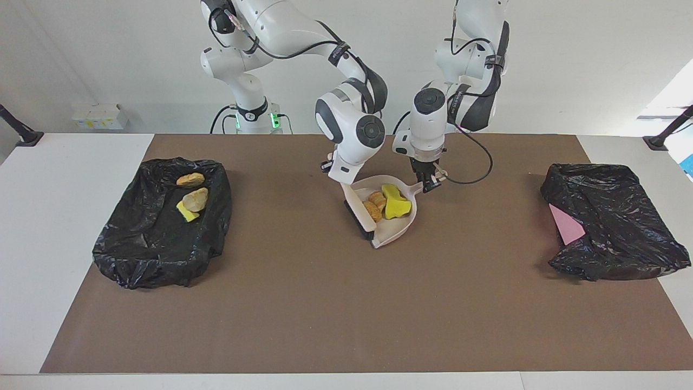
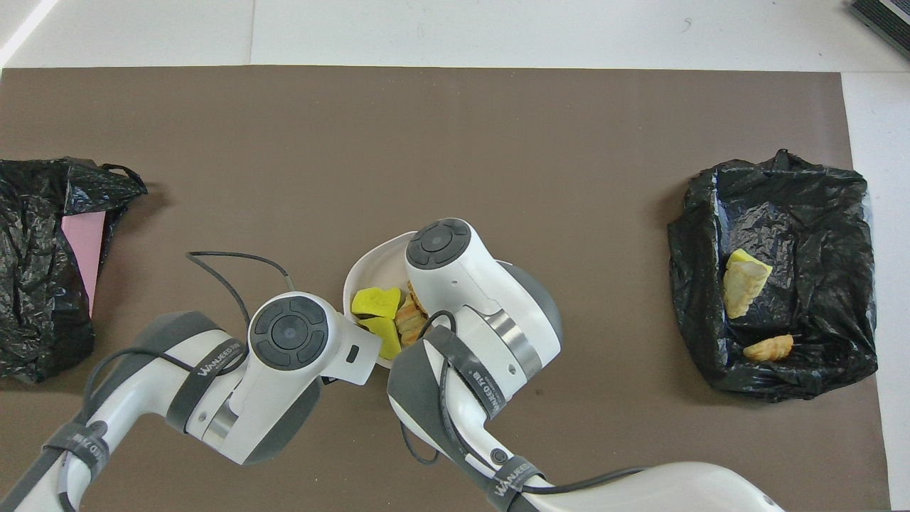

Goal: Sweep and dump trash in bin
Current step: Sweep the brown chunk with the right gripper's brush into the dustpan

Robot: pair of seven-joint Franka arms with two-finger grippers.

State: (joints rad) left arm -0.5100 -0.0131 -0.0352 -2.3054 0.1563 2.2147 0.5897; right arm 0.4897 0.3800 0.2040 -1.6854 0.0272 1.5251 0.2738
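A beige dustpan (image 1: 394,228) lies mid-table, mouth toward the right arm's end. It holds a yellow sponge chunk (image 1: 396,206) and orange-brown lumps (image 1: 373,206) of trash. My left gripper (image 1: 429,184) is shut on the pan's handle. My right gripper (image 1: 340,174) is shut on a beige brush (image 1: 360,212), whose black bristles rest at the pan's mouth. In the overhead view both wrists hide the grippers; the sponge (image 2: 375,302) and lumps (image 2: 407,320) show between them. The black-lined bin (image 1: 162,238) toward the right arm's end holds three trash pieces (image 1: 195,200).
A second crumpled black bag (image 1: 612,222) with a pink sheet (image 1: 566,226) sticking out lies toward the left arm's end of the brown mat. The bin (image 2: 775,213) and that bag (image 2: 35,284) both sit near the mat's ends.
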